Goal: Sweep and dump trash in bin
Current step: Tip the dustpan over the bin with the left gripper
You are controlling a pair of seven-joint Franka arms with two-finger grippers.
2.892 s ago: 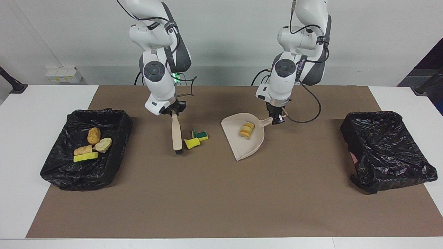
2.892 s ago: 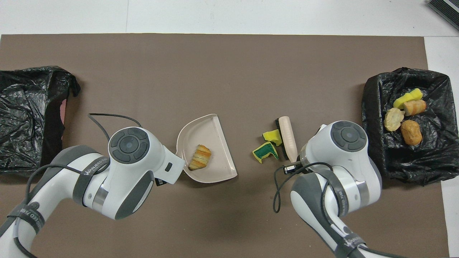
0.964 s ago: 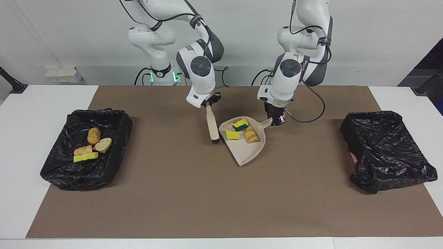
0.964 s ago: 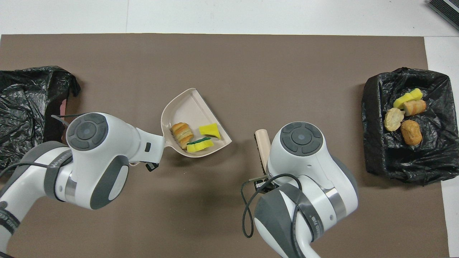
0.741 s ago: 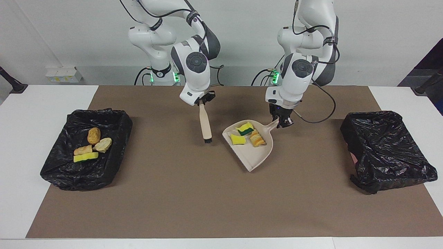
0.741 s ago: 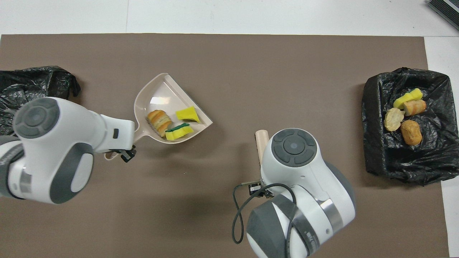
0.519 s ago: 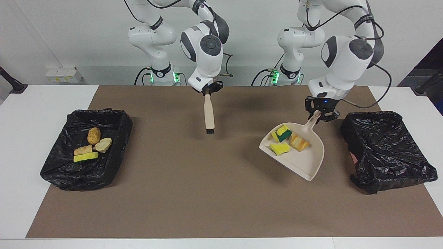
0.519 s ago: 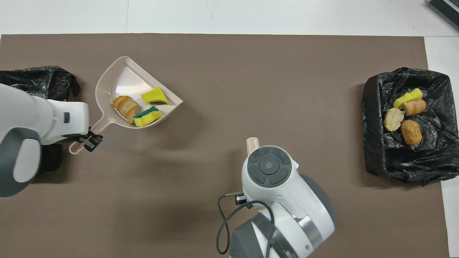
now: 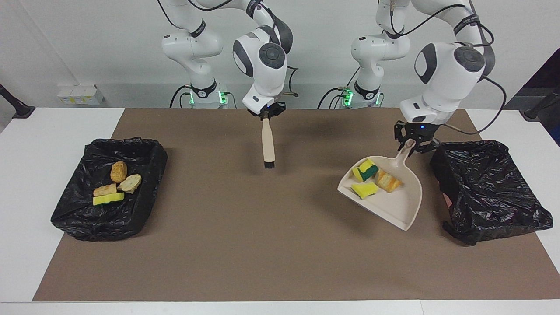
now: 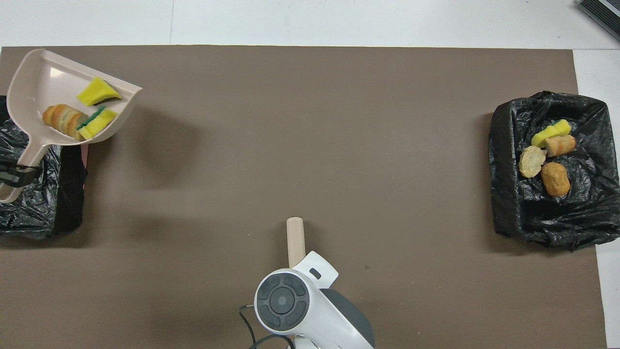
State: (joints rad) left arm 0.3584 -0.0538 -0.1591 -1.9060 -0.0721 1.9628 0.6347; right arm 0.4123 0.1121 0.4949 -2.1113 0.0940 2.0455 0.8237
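Observation:
My left gripper [image 9: 413, 143] is shut on the handle of the beige dustpan [image 9: 396, 208], which it holds up above the mat beside the black-lined bin [image 9: 490, 205] at the left arm's end. Three pieces of trash lie in the pan: a yellow-green sponge bit [image 9: 365, 169], a yellow sponge bit [image 9: 365, 189] and a bread chunk [image 9: 387, 180]. In the overhead view the dustpan [image 10: 38, 77] partly overlaps that bin [image 10: 29, 208]. My right gripper [image 9: 265, 114] is shut on the beige brush [image 9: 267, 144], which hangs bristles down over the middle of the mat.
A second black-lined bin [image 9: 144, 153] at the right arm's end holds several scraps [image 9: 114, 183]. A brown mat [image 9: 262, 245] covers most of the white table.
The left arm has lifted the loaded dustpan and carried it toward the bin at its end of the table. The right arm has raised the brush and drawn it back toward the robots.

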